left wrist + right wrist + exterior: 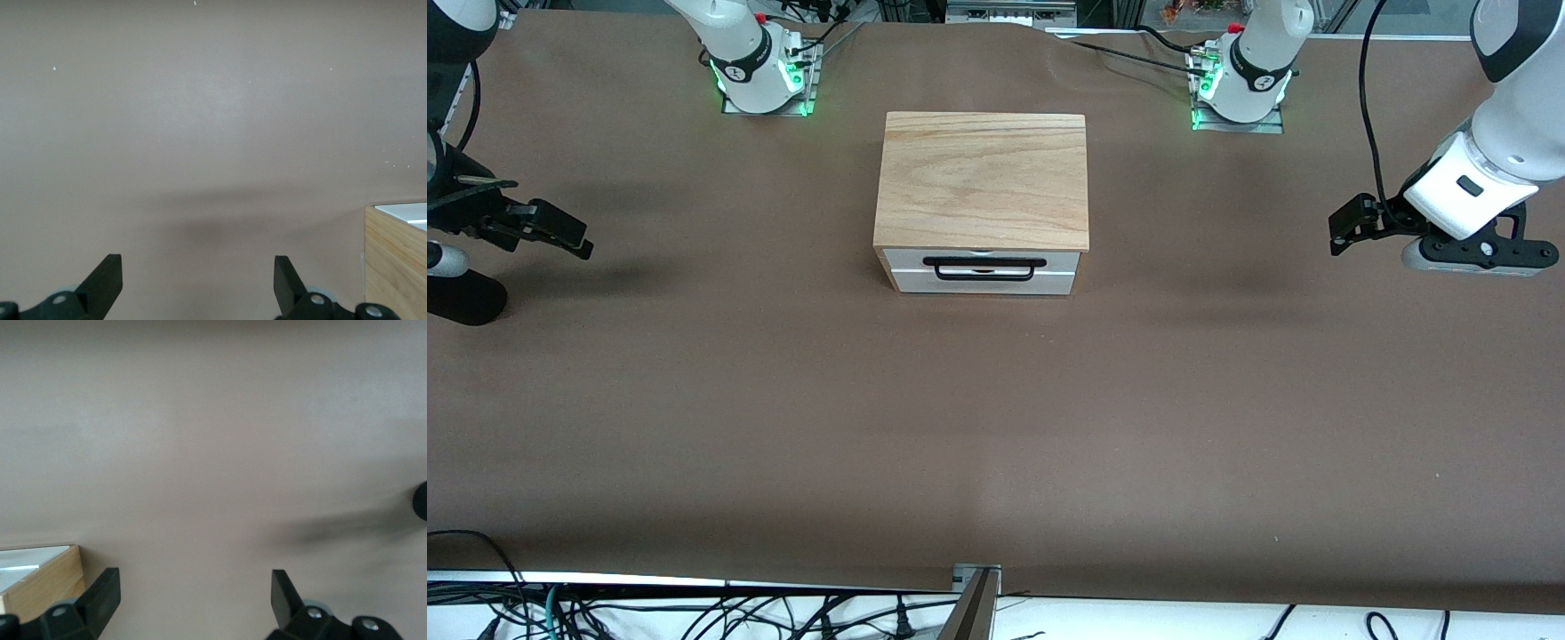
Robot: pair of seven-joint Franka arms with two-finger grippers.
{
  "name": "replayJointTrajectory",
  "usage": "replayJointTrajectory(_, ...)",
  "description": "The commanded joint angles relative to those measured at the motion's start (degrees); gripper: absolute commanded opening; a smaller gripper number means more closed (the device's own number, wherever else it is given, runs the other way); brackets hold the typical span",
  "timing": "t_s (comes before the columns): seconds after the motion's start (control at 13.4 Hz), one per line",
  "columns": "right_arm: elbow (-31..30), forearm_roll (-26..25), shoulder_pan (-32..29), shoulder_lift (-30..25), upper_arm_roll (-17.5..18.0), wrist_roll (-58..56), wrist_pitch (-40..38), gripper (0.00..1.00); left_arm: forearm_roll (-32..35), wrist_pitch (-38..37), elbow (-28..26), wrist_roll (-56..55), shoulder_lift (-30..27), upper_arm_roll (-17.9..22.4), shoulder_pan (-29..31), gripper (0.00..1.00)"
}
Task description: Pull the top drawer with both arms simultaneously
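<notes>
A box with a light oak-grain top board [983, 178] stands mid-table between the two arm bases. Its top drawer [907, 263] has a white front and a long black bar handle [984, 269], and it sits shut, flush with the box. My left gripper [1347, 227] hovers open and empty over bare table toward the left arm's end, well apart from the box. Its open fingers show in the left wrist view [198, 267]. My right gripper [560, 233] hovers open and empty toward the right arm's end, fingers wide in the right wrist view [195, 581].
A corner of the box shows in the left wrist view [397, 260] and in the right wrist view [40, 580]. A black rounded part [463, 298] lies under the right arm. Loose cables [694, 613] run along the table's front edge. Brown table [996, 427] spreads round the box.
</notes>
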Motion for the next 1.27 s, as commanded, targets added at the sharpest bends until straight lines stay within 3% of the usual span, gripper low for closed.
replayJointTrajectory(0.0, 1.3, -0.9, -0.6, 0.4, 0.8, 0.0, -1.2, 1.00, -1.1, -1.0, -0.3, 1.6, -1.0, 0.5, -0.5, 1.00)
replayJointTrajectory(1.19, 1.4, -1.6, -0.8, 0.5, 0.6, -0.1, -0.8, 1.00, -1.0, -2.8, 0.7, 1.4, -0.8, 0.5, -0.7, 1.00)
